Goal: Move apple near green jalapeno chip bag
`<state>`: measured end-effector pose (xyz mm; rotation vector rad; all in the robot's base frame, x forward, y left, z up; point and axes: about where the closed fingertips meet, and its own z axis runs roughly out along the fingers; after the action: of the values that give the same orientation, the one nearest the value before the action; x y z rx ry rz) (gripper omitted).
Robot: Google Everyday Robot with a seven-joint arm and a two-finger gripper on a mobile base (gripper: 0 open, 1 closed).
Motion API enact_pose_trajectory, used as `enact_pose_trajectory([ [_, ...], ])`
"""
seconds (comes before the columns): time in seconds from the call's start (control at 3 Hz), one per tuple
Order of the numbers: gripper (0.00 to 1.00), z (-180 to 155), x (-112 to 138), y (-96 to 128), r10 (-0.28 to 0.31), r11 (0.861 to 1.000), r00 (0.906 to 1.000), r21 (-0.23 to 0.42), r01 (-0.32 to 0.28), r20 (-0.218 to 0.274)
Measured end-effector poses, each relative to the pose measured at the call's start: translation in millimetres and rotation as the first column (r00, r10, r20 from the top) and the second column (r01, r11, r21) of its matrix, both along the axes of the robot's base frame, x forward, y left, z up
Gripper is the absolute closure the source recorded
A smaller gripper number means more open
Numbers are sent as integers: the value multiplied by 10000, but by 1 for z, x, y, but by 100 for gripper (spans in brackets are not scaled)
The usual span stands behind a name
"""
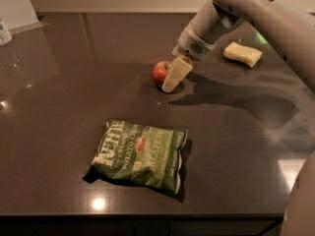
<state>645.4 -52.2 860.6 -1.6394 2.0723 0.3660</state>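
Note:
The small red apple (159, 72) sits on the dark countertop (74, 82), behind the middle. My gripper (171, 82) comes down from the upper right on the grey arm and is right against the apple's right side, covering part of it. The green jalapeno chip bag (140, 154) lies flat near the front edge, well in front of the apple and apart from it, its white lettering and small red emblem facing up.
A pale yellow sponge (242, 54) lies at the back right, behind the arm. A bottle (5, 32) stands at the far left edge. The counter's front edge runs just below the bag.

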Motion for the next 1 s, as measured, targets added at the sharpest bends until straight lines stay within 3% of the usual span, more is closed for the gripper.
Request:
enact_pose_trajectory([
  [0.67,64,0,1,5,63,9999,10000,137,-62,-75],
  [1.0,87,10,-9,3,295,9994,9995,163,-296,71],
])
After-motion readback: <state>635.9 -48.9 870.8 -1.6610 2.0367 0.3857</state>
